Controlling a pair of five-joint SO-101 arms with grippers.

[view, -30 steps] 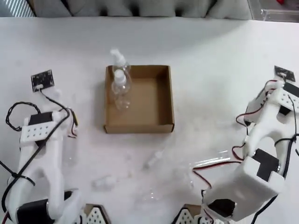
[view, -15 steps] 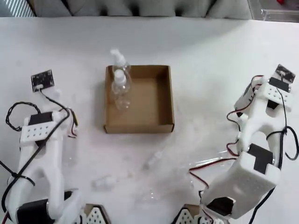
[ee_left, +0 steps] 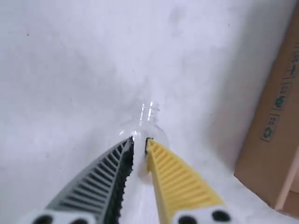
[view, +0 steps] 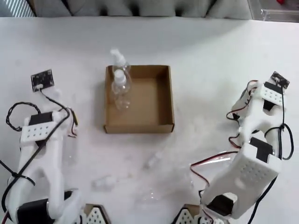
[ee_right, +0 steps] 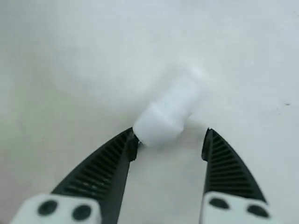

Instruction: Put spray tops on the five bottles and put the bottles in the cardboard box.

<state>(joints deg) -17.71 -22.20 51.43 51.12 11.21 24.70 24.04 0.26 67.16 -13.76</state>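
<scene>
In the left wrist view my left gripper (ee_left: 141, 141) is shut on a clear open-necked bottle (ee_left: 149, 112) just beside the cardboard box (ee_left: 275, 140). My right gripper (ee_right: 170, 135) is open over the white table, and a white spray top (ee_right: 170, 109) lies between its fingertips, touching one finger. In the high view the cardboard box (view: 161, 100) holds a capped bottle (view: 121, 89) along its left wall. A second capped bottle (view: 117, 59) stands at the box's far left corner.
The left arm (view: 41, 140) stands left of the box and the right arm (view: 259, 121) at the table's right side. Faint clear bottles (view: 152, 161) lie on the table in front of the box. A small black board (view: 42, 79) sits far left.
The right arm has swung a little left and away from the table's right edge, its base part shifting too. The left arm, box and bottles have stayed put.
</scene>
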